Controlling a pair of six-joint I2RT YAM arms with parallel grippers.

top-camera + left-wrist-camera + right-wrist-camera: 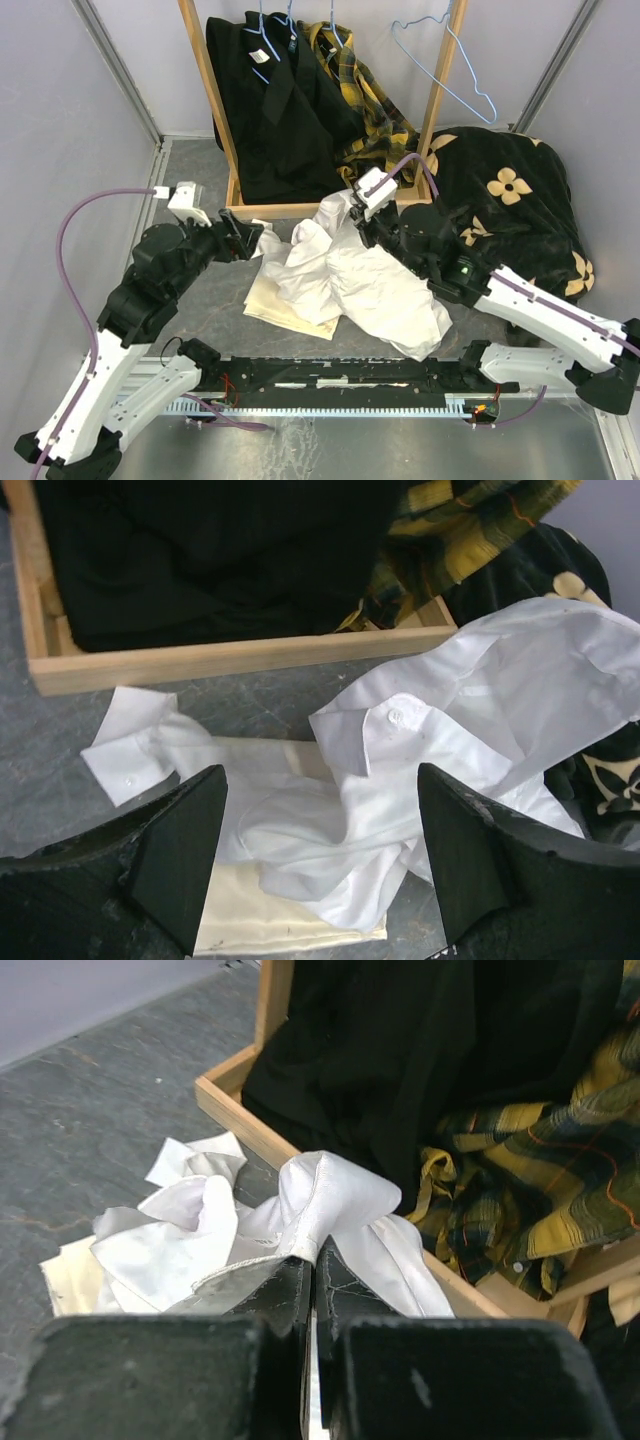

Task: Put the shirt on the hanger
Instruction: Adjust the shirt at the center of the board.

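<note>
Shirt (372, 287) lies crumpled on table just in front of rack base (300, 210), partly over cream cloth (285, 305). R gripper (312, 1260) closed tight on a shirt fold near rack edge; cloth bunches up past its tips. L gripper (320, 785) wide open at shirt's left side, cuff and collar ahead btwn fingers; contact unclear. Hanger (447, 62) up by rack's right post, well apart from both grippers.

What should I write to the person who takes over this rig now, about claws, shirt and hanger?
Left claw: open, over the shirt, holding nothing.
Right claw: shut on a fold of the shirt.
Shirt lies crumpled on the table, partly over a cream cloth.
Hanger hangs empty on the rack.
Done: one grip on the shirt. Left: get the shirt onto the hanger.
</note>
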